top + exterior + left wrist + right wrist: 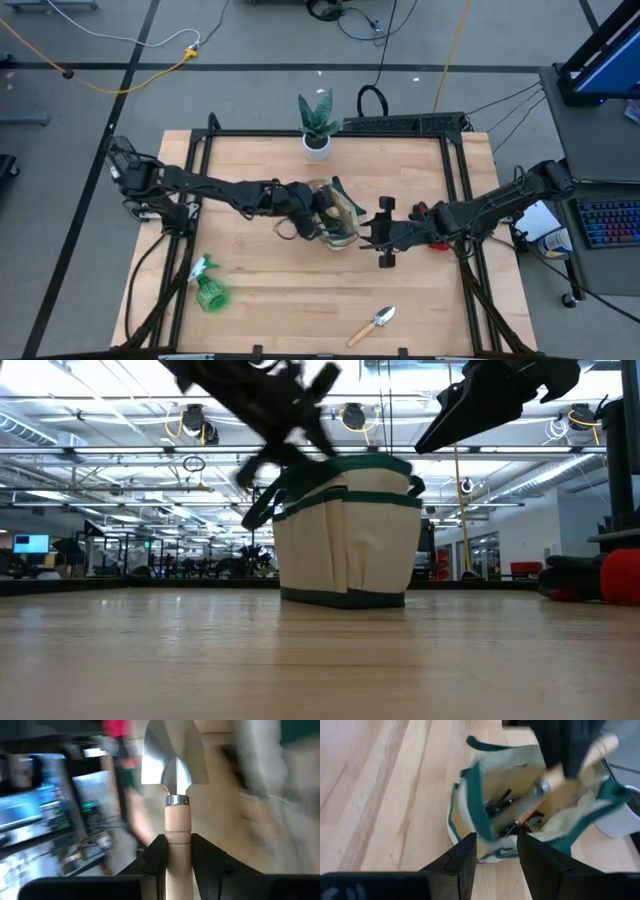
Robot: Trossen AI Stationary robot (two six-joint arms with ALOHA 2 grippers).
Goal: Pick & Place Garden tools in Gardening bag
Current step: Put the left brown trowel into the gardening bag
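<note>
The beige gardening bag (338, 218) with green trim stands upright on its base mid-table, with dark tools inside it (502, 802). My left gripper (178, 840) is over its mouth, shut on a silver trowel (175, 755) with a pale wooden handle. My right gripper (495, 840) hovers open just right of the bag (470, 795), with nothing between its fingers. A green spray bottle (210, 292) lies near the front left. A second trowel (372, 325) lies at the front edge. My left gripper pinches the trowel's wooden handle (178, 827) between its two fingers, a little behind the metal collar. The fingers lie along the handle, and the blade points on ahead of them. The trowel (545, 782) hangs clear of the table, slanting blade-first into the bag's mouth.
A green plant in a white pot (318, 125) stands at the far edge behind the bag. A red item (436, 240) lies under my right arm at the table's right. Bare wood (280, 300) lies in front of the bag.
</note>
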